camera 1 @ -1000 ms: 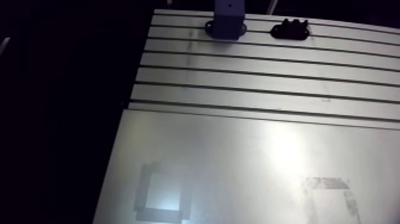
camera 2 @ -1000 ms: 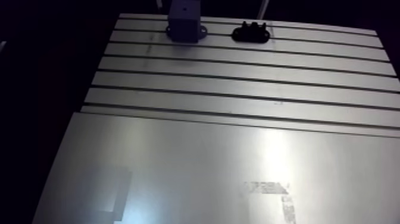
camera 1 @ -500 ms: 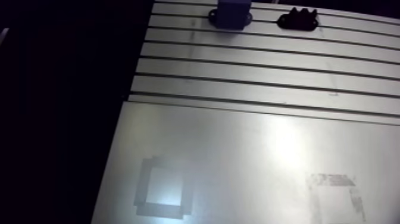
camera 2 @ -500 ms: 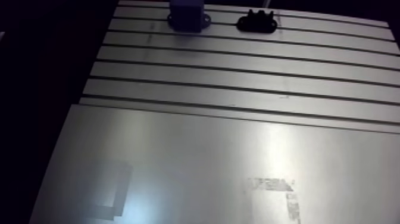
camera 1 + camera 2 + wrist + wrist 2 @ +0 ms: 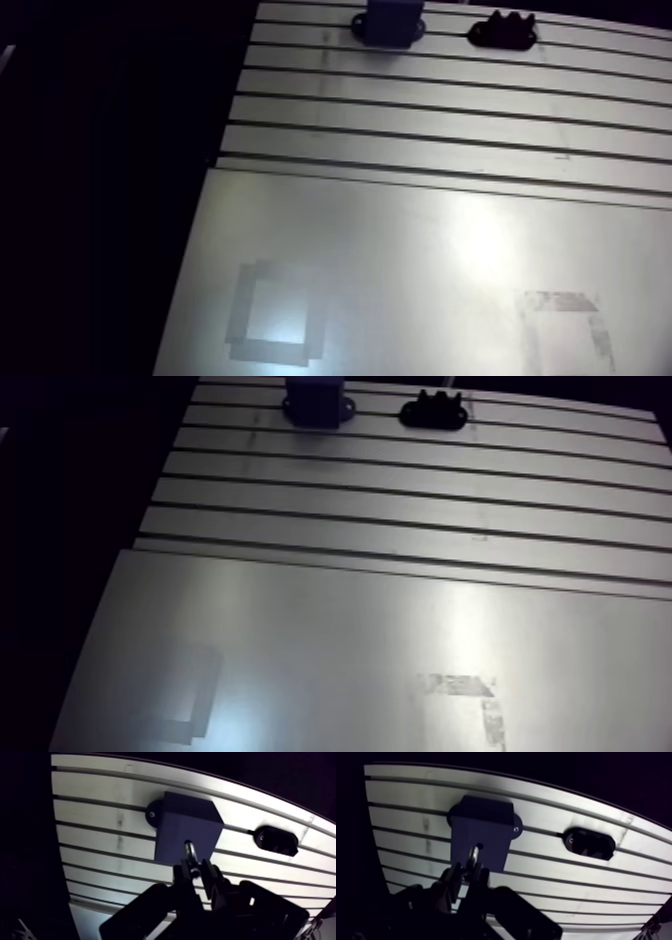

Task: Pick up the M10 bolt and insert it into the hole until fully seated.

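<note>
In the wrist view my gripper is shut on the M10 bolt, a short metal shank that sticks out ahead of the fingertips. The bolt's tip is at the small round hole in the face of the dark blue block. I cannot tell whether the tip is inside the hole. The block is bolted to the slotted table by a flange. The arm view shows the same block at the far edge of the table, and the gripper is out of that view.
A black oval holder sits on the slotted table beside the block, also seen in the arm view as the black holder. Nearer lies a smooth plate with a tape square and a worn tape mark.
The whole arm view has shifted a little, so the camera moved with the arm. The block and the black holder keep their places on the table.
</note>
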You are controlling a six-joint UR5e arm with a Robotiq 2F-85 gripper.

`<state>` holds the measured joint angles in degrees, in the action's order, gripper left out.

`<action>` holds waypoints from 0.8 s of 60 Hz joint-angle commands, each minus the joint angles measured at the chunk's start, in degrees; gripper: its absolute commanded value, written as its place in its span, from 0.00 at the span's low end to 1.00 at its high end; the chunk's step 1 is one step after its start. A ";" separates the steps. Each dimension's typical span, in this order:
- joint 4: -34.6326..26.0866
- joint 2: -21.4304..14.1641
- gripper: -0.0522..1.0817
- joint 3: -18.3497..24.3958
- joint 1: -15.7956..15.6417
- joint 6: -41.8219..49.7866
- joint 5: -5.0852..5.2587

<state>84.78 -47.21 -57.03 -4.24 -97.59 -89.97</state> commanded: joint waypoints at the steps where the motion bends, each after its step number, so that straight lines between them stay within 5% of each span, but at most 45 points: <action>1: 0.07 0.06 1.00 -0.40 -0.24 0.16 -0.15; 48: 0.51 0.06 1.00 -1.72 -0.25 0.25 -0.24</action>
<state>85.31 -47.13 -58.62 -4.55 -97.34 -90.14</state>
